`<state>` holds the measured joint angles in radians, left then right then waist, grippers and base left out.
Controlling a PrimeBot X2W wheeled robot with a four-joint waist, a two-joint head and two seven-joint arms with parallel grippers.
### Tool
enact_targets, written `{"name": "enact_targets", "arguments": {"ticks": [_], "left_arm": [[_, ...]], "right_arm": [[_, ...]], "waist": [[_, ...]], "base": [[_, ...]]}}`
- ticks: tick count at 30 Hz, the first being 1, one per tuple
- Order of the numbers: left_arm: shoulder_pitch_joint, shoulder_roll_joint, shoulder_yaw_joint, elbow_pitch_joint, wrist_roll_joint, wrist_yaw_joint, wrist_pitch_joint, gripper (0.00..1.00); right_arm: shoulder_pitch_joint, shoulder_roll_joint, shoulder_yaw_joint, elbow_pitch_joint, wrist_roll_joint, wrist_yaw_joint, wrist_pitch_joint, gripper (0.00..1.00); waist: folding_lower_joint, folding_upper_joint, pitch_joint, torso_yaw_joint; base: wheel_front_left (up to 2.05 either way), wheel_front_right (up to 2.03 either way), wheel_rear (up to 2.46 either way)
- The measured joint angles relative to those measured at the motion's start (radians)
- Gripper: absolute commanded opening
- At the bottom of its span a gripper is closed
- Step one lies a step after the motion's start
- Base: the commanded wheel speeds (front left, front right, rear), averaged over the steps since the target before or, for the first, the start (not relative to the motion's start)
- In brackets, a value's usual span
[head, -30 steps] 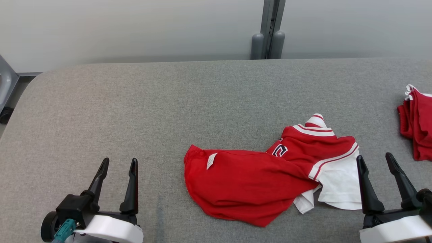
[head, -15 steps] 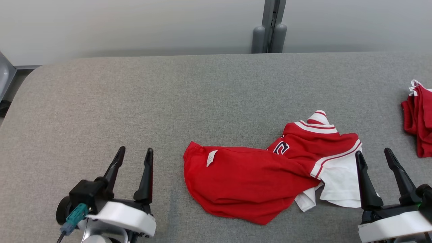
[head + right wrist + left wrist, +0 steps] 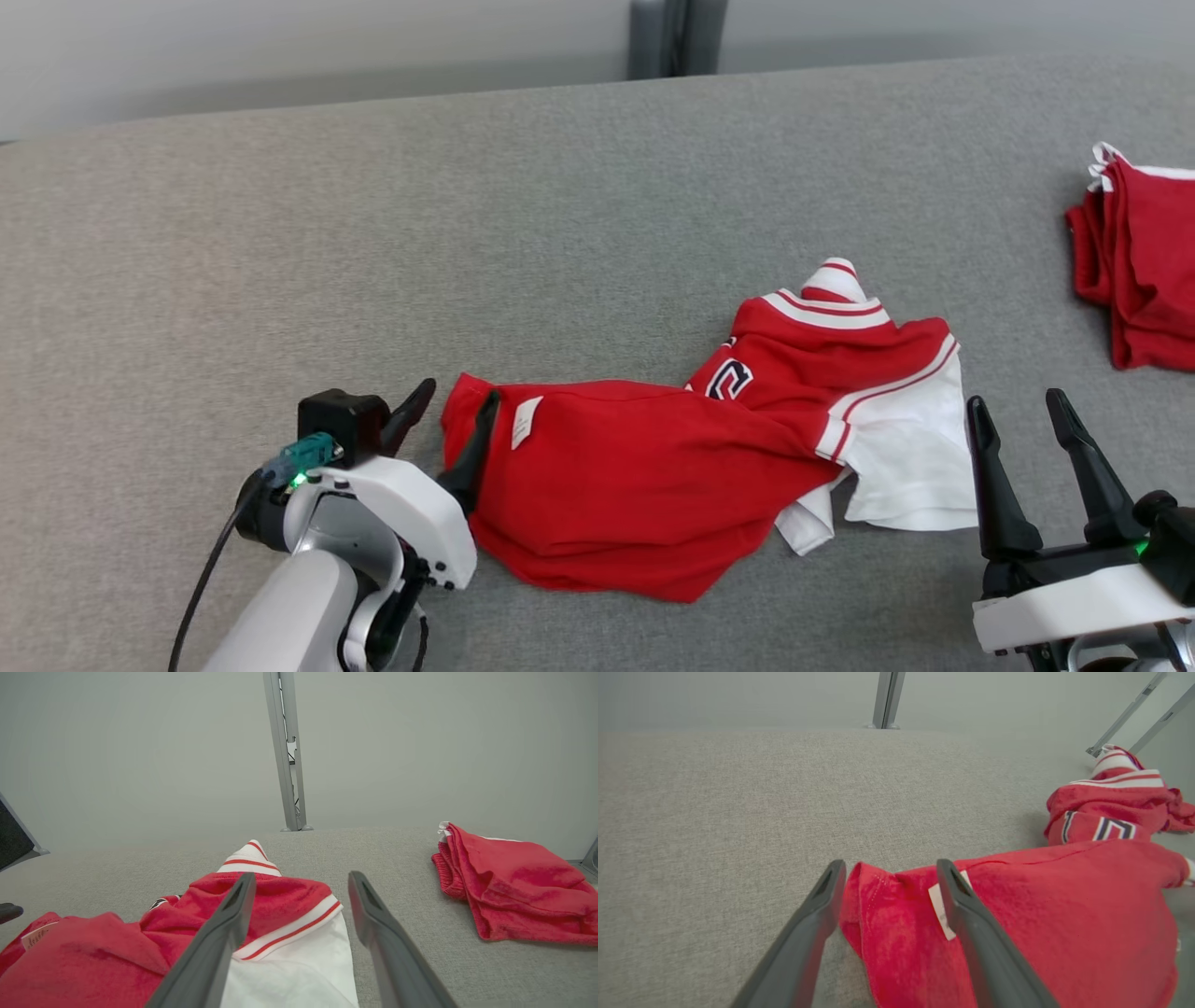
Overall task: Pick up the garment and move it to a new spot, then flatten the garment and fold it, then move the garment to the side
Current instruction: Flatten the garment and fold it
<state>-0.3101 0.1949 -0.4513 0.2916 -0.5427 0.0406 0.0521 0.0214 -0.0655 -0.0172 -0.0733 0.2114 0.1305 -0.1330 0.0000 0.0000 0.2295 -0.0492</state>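
Our left gripper (image 3: 459, 390) has swung in, jaws wide astride the red jersey (image 3: 653, 495) hem; soft, limp, so we pinch there.

You're working in what reads as a robotics lab or test bay. The bench is one wide table (image 3: 373, 233) covered edge to edge in plain grey woven fabric, a made-up work surface. Behind it stands a bare, pale grey wall (image 3: 140, 742). A grey metal post (image 3: 285, 751) rises against that wall with thin cabling on it, and slanted metal struts (image 3: 1125, 716) show off to one side. On the bench lie a crumpled red-and-white jersey (image 3: 635, 485) and, well apart from it, a folded red garment (image 3: 1144, 280).
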Motion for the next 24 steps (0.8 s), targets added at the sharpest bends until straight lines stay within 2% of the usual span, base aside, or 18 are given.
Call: {"name": "enact_targets", "arguments": {"ticks": [9,10,11,16,24], "left_arm": [[-0.057,-0.008,0.020,0.163,-0.035,-0.027,-0.004,0.99],[-0.061,-0.009,0.021,0.171,-0.038,-0.032,-0.012,0.38],[-0.065,-0.009,0.021,0.174,-0.040,-0.035,-0.018,0.00],[-0.069,-0.003,0.020,0.172,-0.037,-0.039,-0.046,0.00],[-0.057,0.018,0.020,0.124,-0.025,-0.025,-0.065,0.00]], "right_arm": [[0.000,0.007,-0.013,0.033,0.011,0.000,-0.012,1.00],[0.006,0.008,-0.019,0.040,0.017,0.000,-0.012,1.00],[0.012,0.009,-0.027,0.049,0.021,0.000,-0.011,1.00],[0.046,0.012,-0.058,0.114,0.036,0.000,-0.003,1.00],[0.029,0.014,-0.045,0.234,0.067,0.000,-0.007,1.00]], "waist": [[0.0000,0.0000,0.041,-0.057],[0.0000,0.0000,0.044,-0.060],[0.0000,0.0000,0.046,-0.062],[0.0000,0.0000,0.054,-0.062],[0.0000,0.0000,0.059,-0.052]], "base": [[0.00,0.00,0.00],[0.00,0.00,0.00],[0.00,0.00,0.00],[0.00,0.00,0.00],[0.00,0.00,0.00]]}}
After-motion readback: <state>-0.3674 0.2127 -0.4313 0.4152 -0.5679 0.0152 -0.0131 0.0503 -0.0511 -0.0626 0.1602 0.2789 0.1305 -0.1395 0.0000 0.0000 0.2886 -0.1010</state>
